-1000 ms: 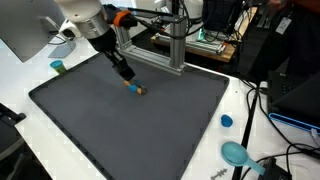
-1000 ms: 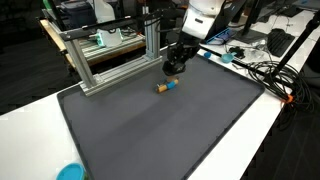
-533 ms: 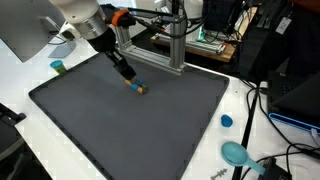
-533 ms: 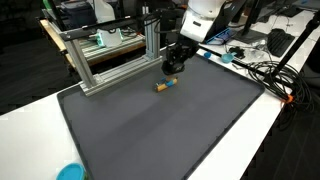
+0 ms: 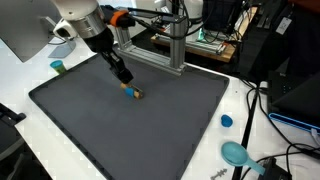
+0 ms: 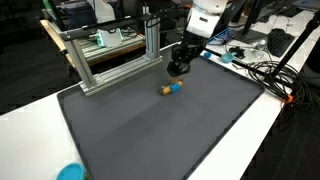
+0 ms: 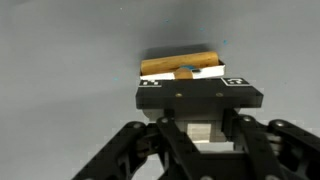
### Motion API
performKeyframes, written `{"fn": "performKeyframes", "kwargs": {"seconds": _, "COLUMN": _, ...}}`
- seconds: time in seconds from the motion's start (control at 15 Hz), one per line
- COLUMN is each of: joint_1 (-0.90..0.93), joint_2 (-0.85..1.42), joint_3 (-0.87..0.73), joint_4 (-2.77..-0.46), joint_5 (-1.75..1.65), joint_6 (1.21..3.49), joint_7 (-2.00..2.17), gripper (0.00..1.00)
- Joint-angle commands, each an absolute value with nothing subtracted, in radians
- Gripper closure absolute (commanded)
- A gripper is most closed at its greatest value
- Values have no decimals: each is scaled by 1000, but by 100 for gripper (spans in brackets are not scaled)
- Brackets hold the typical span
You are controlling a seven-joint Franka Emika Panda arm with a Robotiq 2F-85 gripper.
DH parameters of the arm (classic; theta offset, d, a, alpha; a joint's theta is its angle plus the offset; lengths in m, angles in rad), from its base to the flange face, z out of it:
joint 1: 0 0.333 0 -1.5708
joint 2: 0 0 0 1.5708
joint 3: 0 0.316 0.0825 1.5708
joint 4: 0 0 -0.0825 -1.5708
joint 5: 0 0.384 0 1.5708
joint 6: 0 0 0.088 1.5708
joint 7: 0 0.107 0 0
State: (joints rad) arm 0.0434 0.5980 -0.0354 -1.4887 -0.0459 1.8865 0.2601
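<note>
A small tan and blue object lies on the dark grey mat, and it shows in both exterior views. My gripper hangs tilted above it, tip well clear of the mat, also seen from the opposite side. Its fingers look about half open, with something between them. In the wrist view the object lies crosswise just beyond the gripper, with a white strip under its tan part. I cannot tell whether the tip touches it.
An aluminium frame stands along the mat's far edge. A small blue cap, a teal scoop and cables lie on the white table. A teal cup sits beside the mat.
The gripper has shifted slightly above the object. The object has moved a little across the mat.
</note>
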Motion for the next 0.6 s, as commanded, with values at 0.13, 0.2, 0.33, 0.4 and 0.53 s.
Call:
{"fn": "performKeyframes", "kwargs": {"seconds": 0.13, "joint_1": 39, "joint_2": 541, "joint_3": -37, "joint_4": -1463, "joint_5": -37, "joint_6": 1873, "joint_7": 241, "gripper": 78}}
{"fn": "performKeyframes", "kwargs": {"seconds": 0.2, "joint_1": 41, "joint_2": 526, "joint_3": -38, "joint_4": -1454, "joint_5": -46, "joint_6": 1855, "joint_7": 232, "gripper": 78}}
{"fn": "performKeyframes", "kwargs": {"seconds": 0.33, "joint_1": 52, "joint_2": 511, "joint_3": -46, "joint_4": -1434, "joint_5": -75, "joint_6": 1837, "joint_7": 237, "gripper": 78}}
{"fn": "performKeyframes", "kwargs": {"seconds": 0.4, "joint_1": 53, "joint_2": 509, "joint_3": -46, "joint_4": -1428, "joint_5": -80, "joint_6": 1830, "joint_7": 240, "gripper": 78}}
{"fn": "performKeyframes", "kwargs": {"seconds": 0.53, "joint_1": 57, "joint_2": 506, "joint_3": -48, "joint_4": -1430, "joint_5": -95, "joint_6": 1818, "joint_7": 251, "gripper": 78}}
